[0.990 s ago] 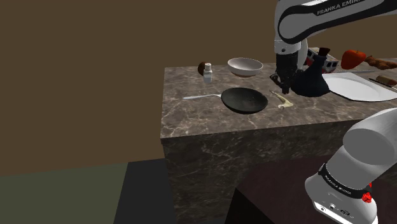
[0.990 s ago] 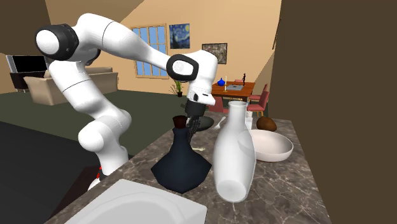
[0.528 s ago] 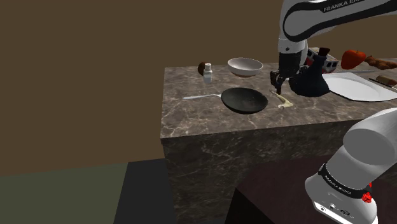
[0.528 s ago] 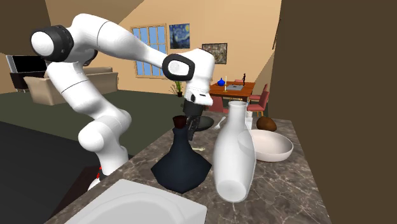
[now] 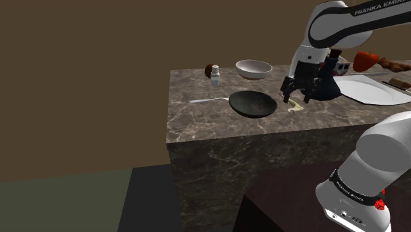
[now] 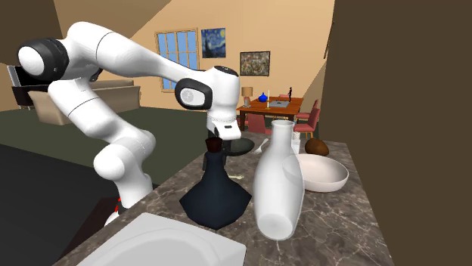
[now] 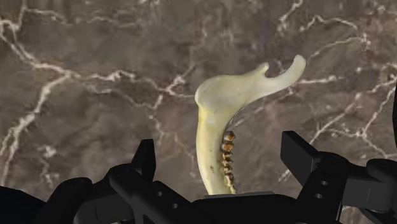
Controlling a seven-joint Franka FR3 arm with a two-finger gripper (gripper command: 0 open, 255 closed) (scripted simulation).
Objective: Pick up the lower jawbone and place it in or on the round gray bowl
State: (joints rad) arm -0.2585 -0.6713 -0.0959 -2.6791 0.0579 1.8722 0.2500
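Gripper (image 7: 219, 147) wide open, holding nothing. Its fingers (image 7: 145, 153) stand either side of the jawbone (image 7: 219, 121) (no contact seen). The jawbone lies flat on the marble counter (image 5: 191, 86), near the edge closest to the shoulder camera, just beside the dark grey bowl (image 5: 252, 104).

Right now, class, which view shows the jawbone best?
The wrist view: the jawbone shows close, teeth and all, within the open gripper. The shoulder view gives a small pale shape; the second exterior view, barely a sliver beside the vase.
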